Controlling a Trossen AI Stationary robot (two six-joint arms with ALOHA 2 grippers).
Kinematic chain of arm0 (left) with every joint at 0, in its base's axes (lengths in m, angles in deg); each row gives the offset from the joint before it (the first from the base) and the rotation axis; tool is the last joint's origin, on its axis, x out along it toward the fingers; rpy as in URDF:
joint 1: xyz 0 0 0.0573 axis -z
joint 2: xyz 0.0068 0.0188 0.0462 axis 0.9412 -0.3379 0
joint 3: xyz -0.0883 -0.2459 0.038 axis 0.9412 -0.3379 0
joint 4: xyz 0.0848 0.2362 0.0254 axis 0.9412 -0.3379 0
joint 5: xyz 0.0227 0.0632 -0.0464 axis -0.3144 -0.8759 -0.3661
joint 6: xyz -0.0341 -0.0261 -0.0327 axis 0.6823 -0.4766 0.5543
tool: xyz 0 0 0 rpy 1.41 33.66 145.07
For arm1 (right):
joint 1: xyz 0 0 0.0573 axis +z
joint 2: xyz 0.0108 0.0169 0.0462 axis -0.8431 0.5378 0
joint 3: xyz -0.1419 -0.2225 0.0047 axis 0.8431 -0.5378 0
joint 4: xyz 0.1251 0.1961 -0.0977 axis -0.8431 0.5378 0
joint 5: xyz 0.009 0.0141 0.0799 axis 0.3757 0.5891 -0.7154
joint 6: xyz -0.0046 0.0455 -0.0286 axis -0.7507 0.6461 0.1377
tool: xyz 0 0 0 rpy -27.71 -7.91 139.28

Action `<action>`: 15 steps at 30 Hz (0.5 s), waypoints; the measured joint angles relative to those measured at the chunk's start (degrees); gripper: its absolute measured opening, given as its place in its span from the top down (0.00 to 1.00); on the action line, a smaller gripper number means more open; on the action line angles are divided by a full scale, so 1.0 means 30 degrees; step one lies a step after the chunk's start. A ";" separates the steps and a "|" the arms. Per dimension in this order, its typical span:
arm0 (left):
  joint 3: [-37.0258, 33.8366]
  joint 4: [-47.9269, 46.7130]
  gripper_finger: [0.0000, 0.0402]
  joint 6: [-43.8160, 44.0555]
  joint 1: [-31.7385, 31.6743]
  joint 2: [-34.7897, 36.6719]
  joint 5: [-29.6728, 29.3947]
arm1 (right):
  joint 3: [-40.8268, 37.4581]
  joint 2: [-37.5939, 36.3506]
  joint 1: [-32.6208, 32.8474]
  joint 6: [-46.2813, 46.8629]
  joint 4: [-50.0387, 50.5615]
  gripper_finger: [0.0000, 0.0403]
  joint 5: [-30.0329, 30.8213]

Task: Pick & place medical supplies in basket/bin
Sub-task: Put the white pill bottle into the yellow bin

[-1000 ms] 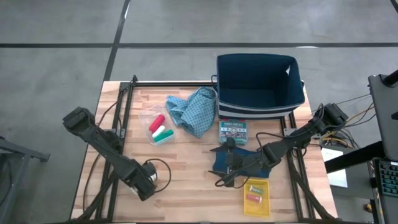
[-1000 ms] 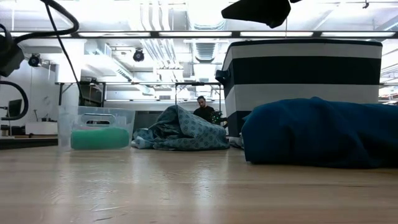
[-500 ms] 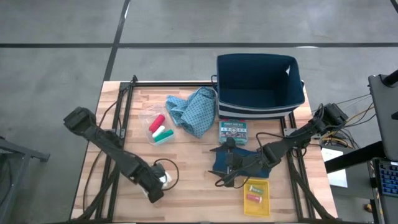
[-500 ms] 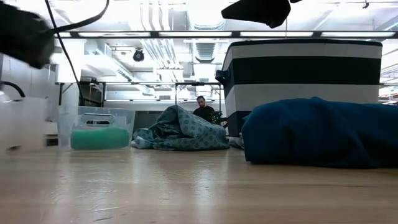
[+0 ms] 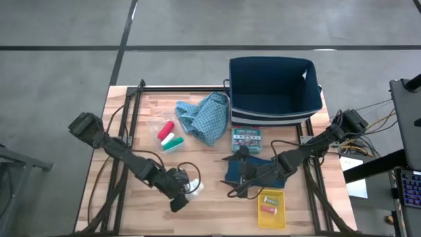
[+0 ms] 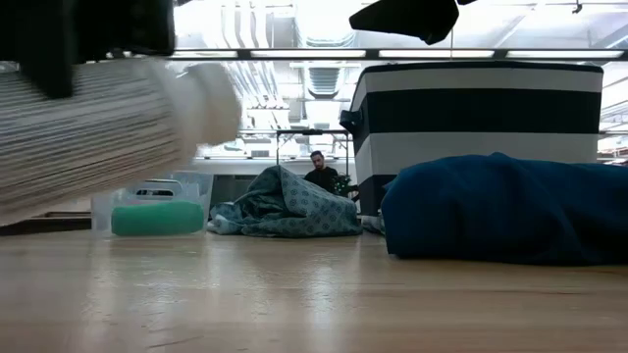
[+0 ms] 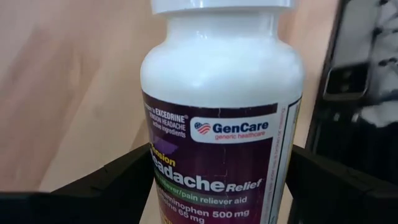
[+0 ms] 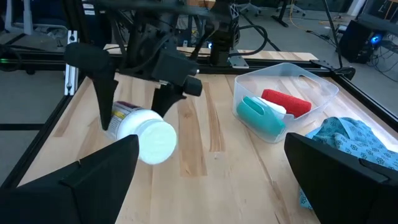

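Gripping smooth white pill bottle (image 8: 144, 136), ribbed cap.

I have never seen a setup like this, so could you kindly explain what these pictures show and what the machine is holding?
It is a robot with two dark arms at a wooden table, filmed from overhead, from table height, and from a camera on each wrist. The left tool is closed around a white pill bottle, held off the table. The right tool is open and empty, above a dark teal folded cloth. Also on the table: a clear tub of red, green and white cylinders, a light-blue patterned cloth, a small box, a yellow tray and an empty dark blue basket.
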 joint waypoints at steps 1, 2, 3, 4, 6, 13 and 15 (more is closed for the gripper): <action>0.0000 0.0547 0.17 -0.0350 -0.0067 -0.0130 -0.0313 | 0.0000 0.0000 0.0000 0.0000 0.0000 0.01 0.0000; 0.0000 0.1081 0.17 -0.0816 -0.0088 -0.0289 -0.0550 | 0.0000 0.0000 0.0002 0.0004 0.0000 0.01 0.0002; 0.0000 0.1602 0.17 -0.1325 -0.0104 -0.0519 -0.0741 | 0.0000 0.0000 0.0007 0.0000 0.0000 0.01 0.0001; 0.0000 0.2332 0.17 -0.1925 -0.0104 -0.0832 -0.1043 | 0.0000 0.0000 0.0007 0.0000 0.0000 0.01 0.0007; 0.0000 0.3983 0.17 -0.3124 -0.0097 -0.1493 -0.1950 | 0.0000 0.0000 0.0007 0.0000 0.0000 0.01 0.0007; 0.0112 0.8610 0.17 -0.5760 -0.0101 -0.3840 -0.2296 | 0.0000 0.0000 0.0015 0.0007 0.0052 0.01 0.0005; 0.0331 0.9636 0.17 -0.6354 -0.0128 -0.4596 -0.2303 | 0.0000 0.0000 0.0015 0.0000 0.0073 0.01 0.0007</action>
